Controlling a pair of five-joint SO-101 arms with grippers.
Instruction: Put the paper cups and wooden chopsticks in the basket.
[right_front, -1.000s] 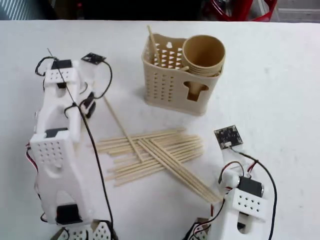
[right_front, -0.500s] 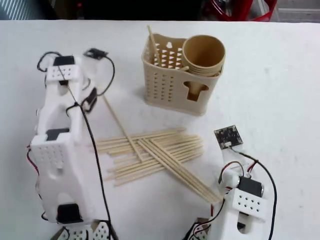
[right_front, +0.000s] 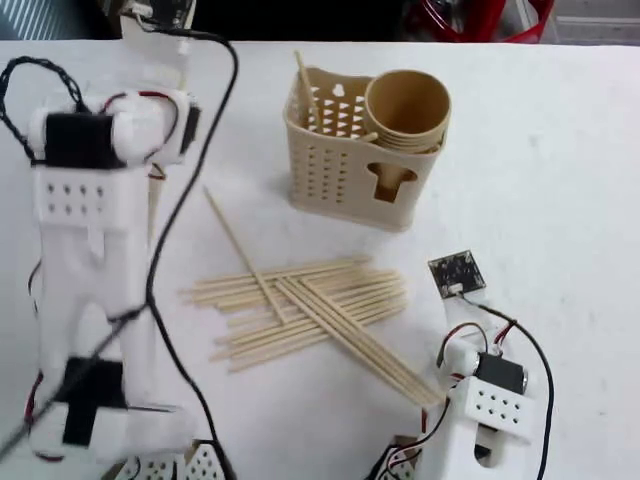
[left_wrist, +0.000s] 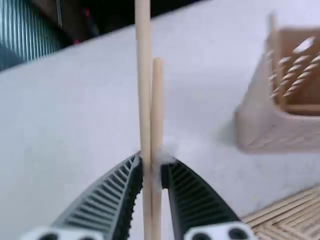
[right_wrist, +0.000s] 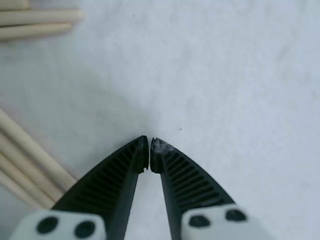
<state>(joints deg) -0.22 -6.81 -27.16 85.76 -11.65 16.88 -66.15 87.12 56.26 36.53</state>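
My left gripper (left_wrist: 151, 162) is shut on two wooden chopsticks (left_wrist: 144, 75), held up off the white table with the beige basket (left_wrist: 280, 110) off to one side. In the high view the left arm (right_front: 90, 250) stands raised at the left. The basket (right_front: 340, 170) holds stacked paper cups (right_front: 407, 105) and an upright chopstick (right_front: 305, 90). A pile of several chopsticks (right_front: 310, 310) lies mid-table, with one loose chopstick (right_front: 240, 250) slanting across it. My right gripper (right_wrist: 150, 142) is shut and empty just above the table, beside the ends of some chopsticks (right_wrist: 30, 160).
The right arm (right_front: 490, 400) sits at the near right, with a small circuit board (right_front: 457, 272) and its cable beside it. Black cables trail along the left arm. Bare table lies to the right of the basket.
The left arm has risen from the table and swung up toward the far left. The right arm and the pile have not moved.
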